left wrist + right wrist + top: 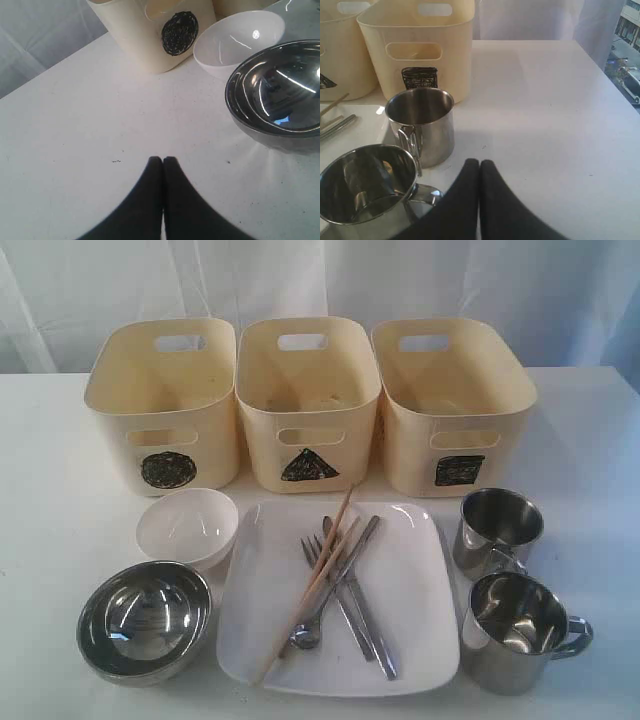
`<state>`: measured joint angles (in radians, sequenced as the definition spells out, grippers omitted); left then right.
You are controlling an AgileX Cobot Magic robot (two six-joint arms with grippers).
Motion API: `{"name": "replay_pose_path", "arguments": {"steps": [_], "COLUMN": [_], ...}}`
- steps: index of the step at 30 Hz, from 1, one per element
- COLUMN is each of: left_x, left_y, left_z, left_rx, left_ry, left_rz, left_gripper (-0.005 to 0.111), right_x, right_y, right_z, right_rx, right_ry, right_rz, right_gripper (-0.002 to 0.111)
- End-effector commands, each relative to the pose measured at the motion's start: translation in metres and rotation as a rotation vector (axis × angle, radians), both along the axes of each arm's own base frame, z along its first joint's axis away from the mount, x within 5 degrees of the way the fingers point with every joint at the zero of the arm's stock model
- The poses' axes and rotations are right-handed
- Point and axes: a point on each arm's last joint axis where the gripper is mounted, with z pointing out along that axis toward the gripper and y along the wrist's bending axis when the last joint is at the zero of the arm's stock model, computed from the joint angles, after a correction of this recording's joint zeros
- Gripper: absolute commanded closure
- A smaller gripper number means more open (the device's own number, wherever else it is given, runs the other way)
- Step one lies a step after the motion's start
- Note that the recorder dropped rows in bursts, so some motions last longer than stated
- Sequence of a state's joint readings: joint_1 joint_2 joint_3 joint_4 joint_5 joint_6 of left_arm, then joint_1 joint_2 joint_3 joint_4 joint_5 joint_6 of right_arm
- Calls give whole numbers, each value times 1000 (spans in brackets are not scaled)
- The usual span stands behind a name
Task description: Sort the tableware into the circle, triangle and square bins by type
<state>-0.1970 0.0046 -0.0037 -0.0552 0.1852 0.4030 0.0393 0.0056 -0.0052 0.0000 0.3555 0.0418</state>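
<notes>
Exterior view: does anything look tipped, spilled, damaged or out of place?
Nothing stands out. The circle bin, triangle bin and square bin stand upright; white bowl, steel bowl and mugs sit upright. Cutlery and chopsticks lie crossed on the square plate.

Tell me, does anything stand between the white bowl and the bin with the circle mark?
Nothing visible does. The white bowl sits just in front of the circle bin, with only a strip of table between them.
</notes>
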Motion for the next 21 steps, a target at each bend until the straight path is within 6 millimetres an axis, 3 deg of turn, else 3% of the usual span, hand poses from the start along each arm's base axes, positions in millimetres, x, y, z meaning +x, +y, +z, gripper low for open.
{"name": "replay_pose_path", "arguments": {"steps": [1, 21], "left_x": [0, 0], "left_y": [0, 0], "left_z": [-1, 1], "left_rx": [-4, -8], "left_ry": [-2, -18], "left_rz": [-3, -1], "left_gripper": [107, 107], "right_x": [0, 0], "right_y": [0, 0], "right_z": [0, 0], "right_rx": [-3, -3], "right_ry": [-14, -14], "right_rz": [2, 2], "right_gripper": [108, 108]}}
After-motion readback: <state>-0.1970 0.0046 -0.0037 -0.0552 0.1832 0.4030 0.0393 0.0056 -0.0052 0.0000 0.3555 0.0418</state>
